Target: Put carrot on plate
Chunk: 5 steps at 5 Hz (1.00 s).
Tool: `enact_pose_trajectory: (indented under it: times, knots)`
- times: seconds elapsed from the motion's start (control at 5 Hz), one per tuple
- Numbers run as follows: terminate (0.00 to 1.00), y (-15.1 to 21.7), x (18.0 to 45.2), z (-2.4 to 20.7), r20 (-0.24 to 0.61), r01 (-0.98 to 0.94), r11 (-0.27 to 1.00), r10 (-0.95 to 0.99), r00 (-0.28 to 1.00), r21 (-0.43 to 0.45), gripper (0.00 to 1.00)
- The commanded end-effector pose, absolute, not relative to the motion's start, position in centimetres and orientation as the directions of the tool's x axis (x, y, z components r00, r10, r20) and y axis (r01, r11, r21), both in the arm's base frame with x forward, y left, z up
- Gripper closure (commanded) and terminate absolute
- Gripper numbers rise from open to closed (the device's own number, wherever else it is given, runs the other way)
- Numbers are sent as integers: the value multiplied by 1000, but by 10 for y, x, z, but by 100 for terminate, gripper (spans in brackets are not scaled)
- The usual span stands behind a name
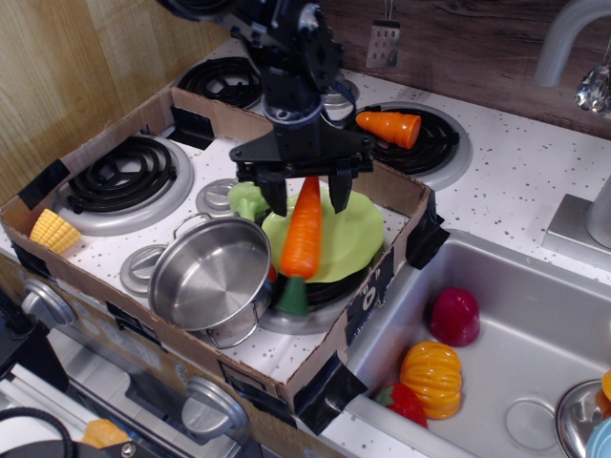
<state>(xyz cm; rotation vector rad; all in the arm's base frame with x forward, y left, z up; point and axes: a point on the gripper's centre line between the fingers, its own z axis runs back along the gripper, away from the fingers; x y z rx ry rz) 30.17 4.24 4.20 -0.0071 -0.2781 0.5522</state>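
Note:
The long orange carrot (302, 234) points its narrow tip up between my fingers. Its dark green stem end (292, 298) reaches down past the front left rim of the lime-green plate (348, 239), next to the steel pot. My gripper (307, 196) hangs over the plate's left part, and its fingers (277, 196) stand apart with a gap on each side of the carrot's tip. The carrot slants across the plate's left edge. I cannot tell whether it rests fully on the plate.
A steel pot (210, 277) stands just left of the plate inside the cardboard tray (315, 367). A green toy (248, 198) lies behind the pot. A stubby orange cone (389, 126) is on the back burner and corn (53, 231) at the left. Toy foods lie in the sink (496, 315).

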Motion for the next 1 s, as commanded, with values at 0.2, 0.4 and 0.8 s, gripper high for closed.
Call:
enact_pose_trajectory:
  times: [0.2, 0.4, 0.8]
  knots:
    - [0, 51, 321, 69, 296, -476, 877, 473, 830, -66, 0]
    - [0, 53, 324, 87, 275, -442, 896, 436, 857, -42, 0]
    - [100, 54, 323, 121, 171, -271, 963, 265, 949, 7, 0]
